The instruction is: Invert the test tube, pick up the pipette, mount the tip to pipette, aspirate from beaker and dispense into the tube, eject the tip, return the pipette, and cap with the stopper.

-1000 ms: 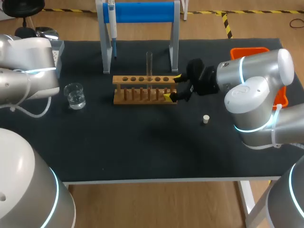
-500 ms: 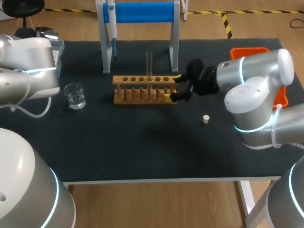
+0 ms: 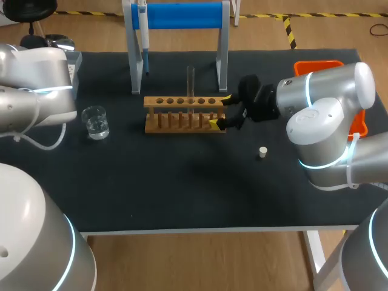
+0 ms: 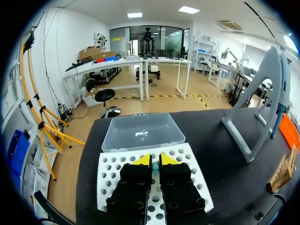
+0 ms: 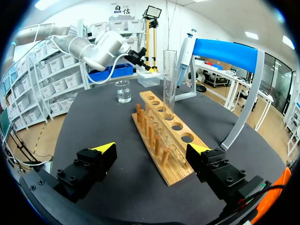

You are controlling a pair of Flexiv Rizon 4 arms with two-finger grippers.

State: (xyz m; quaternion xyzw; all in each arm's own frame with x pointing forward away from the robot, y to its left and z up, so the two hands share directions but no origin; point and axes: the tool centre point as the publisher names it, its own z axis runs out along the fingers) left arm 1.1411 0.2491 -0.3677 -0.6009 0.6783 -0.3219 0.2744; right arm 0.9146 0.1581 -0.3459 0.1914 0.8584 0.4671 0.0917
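One test tube (image 3: 190, 82) stands upright in the wooden rack (image 3: 182, 115) on the bench (image 3: 182, 188). The right end effector (image 3: 219, 113) sits at the rack's right end. The stopper (image 3: 262, 152) lies just in front of that gripper, the beaker (image 3: 95, 122) is out toward the left arm, and the pipette (image 3: 143, 36) hangs on the blue stand (image 3: 182, 15).

Left wrist: the left end effector (image 4: 152, 161), fingers narrow and nearly together, hovers over the white tip box (image 4: 110, 180).

Right wrist: the fingers are spread wide, with the rack's near end between them, ungripped.
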